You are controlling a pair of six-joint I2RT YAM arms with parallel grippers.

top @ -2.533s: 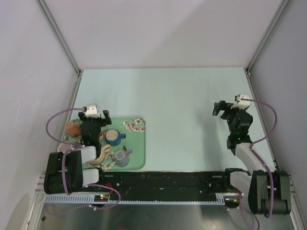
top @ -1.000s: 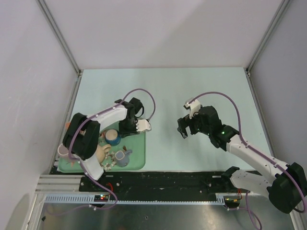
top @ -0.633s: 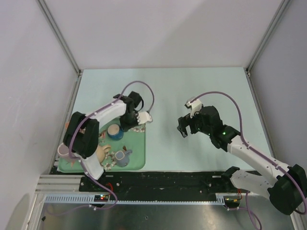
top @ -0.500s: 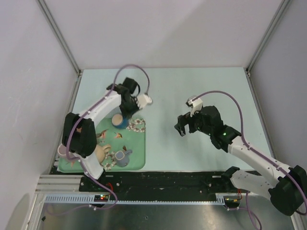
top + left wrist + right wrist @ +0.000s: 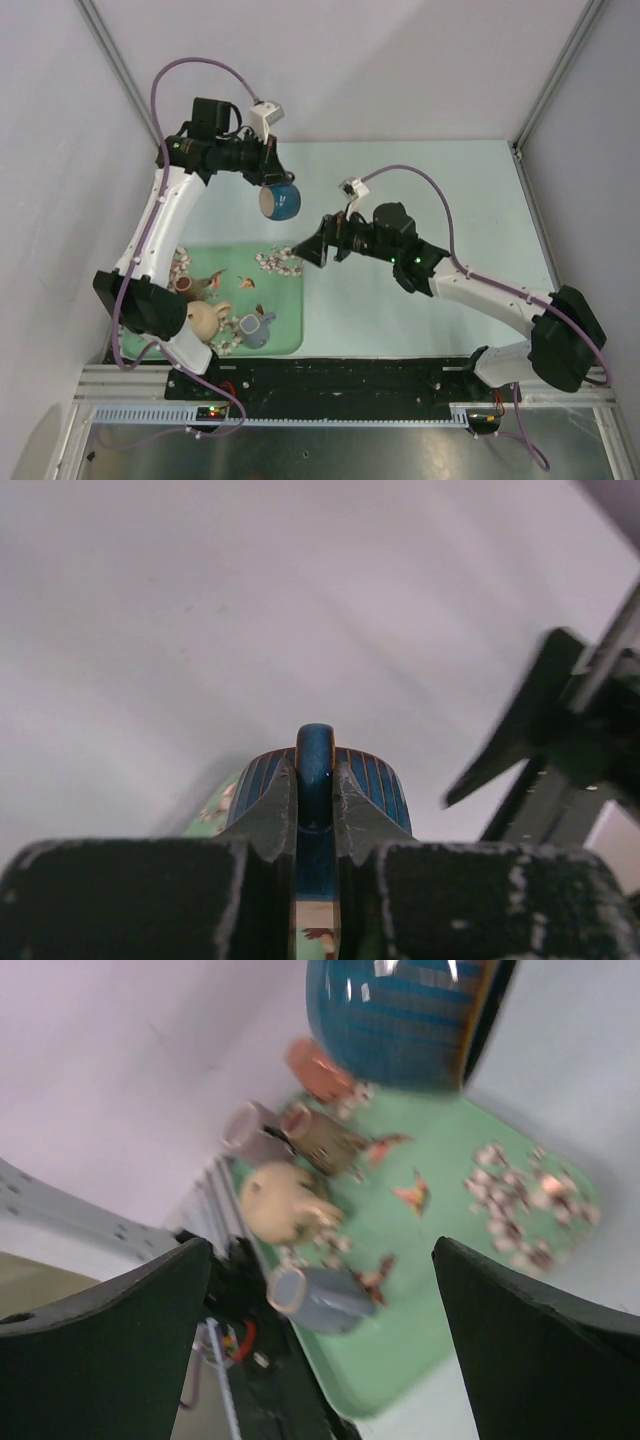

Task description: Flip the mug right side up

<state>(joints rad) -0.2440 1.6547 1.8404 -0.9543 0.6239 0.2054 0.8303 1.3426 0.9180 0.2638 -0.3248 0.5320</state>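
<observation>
The blue ribbed ceramic mug (image 5: 281, 200) hangs in the air, clear of the pale mint surface (image 5: 430, 180), in the upper left part of the overhead view. It is tipped on its side rather than upright, and its tan-lined mouth seems to face the lower left of the frame, though the angle makes that hard to confirm. The left end effector (image 5: 266, 180) holds it by the handle. In the left wrist view, the two dark fingers (image 5: 270, 815) are pinched narrowly on the blue loop handle (image 5: 315, 760), with the ribbed body just beyond them.

The right end effector (image 5: 308, 250) hovers just below and to the right of the mug, apart from it, with its jaws spread wide and nothing between them. In the right wrist view, the mug (image 5: 400, 1015) fills the top of the frame above the gap between the fingers.

Below the mug, at the lower left of the overhead view, a green patterned tray (image 5: 285, 312) lies on the surface. It carries a grey mug (image 5: 256, 328), a tan rounded figure (image 5: 207, 318) and a brown cup (image 5: 186, 285), all resting well below the held mug.
</observation>
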